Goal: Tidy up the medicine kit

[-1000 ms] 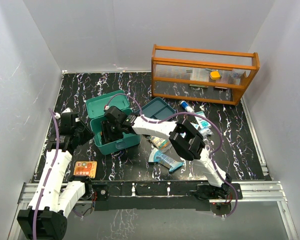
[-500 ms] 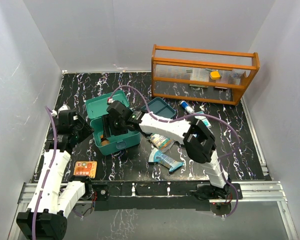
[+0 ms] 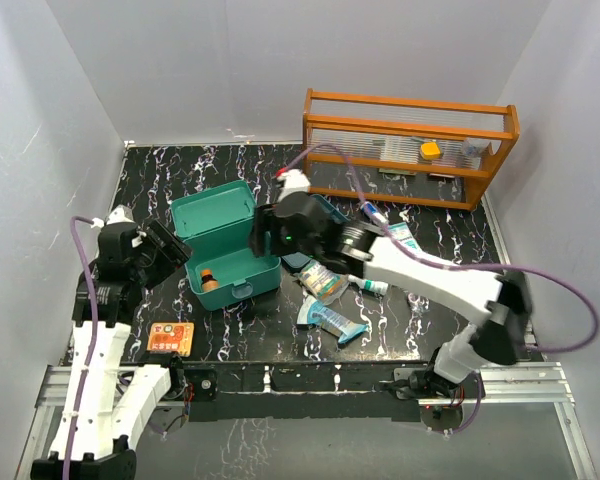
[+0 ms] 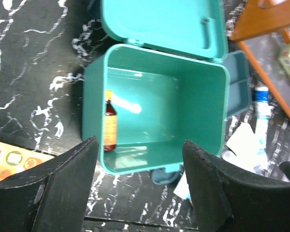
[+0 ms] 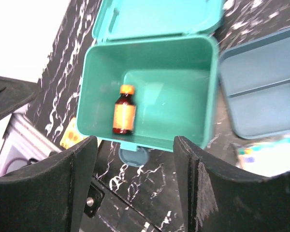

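Right wrist view: brown orange-capped bottle [image 5: 124, 110] beside left wall inside open teal-green plastic medicine kit [image 5: 176, 99].
Label unreadable; right gripper [image 5: 135, 140] and left gripper [image 4: 140, 142] both spread, empty.

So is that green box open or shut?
Open: the lid is swung back, and a brown bottle lies inside the box.

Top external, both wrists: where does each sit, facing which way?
Top external: above, behind the bases, looking down on the table; left arm and right arm show.
Left wrist: above the medicine kit, looking in; left end effector frames it.
Right wrist: likewise; right end effector frames it.
Both wrist views share the bottle inside.
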You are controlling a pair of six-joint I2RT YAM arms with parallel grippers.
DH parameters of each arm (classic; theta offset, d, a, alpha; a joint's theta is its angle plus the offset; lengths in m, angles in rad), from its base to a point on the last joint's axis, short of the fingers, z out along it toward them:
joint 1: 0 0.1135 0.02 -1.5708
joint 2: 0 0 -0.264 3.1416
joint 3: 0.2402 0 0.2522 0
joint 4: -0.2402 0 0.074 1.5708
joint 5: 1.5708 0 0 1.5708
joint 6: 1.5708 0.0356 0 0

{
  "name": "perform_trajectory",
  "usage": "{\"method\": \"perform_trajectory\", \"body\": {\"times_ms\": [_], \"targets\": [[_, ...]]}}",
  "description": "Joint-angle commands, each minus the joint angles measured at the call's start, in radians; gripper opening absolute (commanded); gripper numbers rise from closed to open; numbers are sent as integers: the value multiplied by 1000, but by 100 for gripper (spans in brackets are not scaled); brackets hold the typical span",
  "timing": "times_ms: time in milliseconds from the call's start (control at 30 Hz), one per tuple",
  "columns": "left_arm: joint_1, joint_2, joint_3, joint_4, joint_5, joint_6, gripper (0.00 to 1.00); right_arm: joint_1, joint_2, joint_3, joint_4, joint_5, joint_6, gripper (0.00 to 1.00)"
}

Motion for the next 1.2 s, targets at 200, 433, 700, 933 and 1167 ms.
{"method": "perform_trajectory", "body": {"times_ms": [200,433,700,933,1167], "targets": [[3,-64,130,-75,268,-39,78,-14,-396,-197,-110,486,-45,74],[3,-55,176,-46,314,19,99,-92,-448,-298,-268,449,62,77],[3,-163,91,157,348,6,99,-464,-547,-563,-197,-102,-104,81],[3,-119,70,203,392,-17,99,-529,-421,-556,-178,-85,-200,78],[3,-86,47,251,413,-13,99,-534,-320,-539,-195,-85,-295,75]]}}
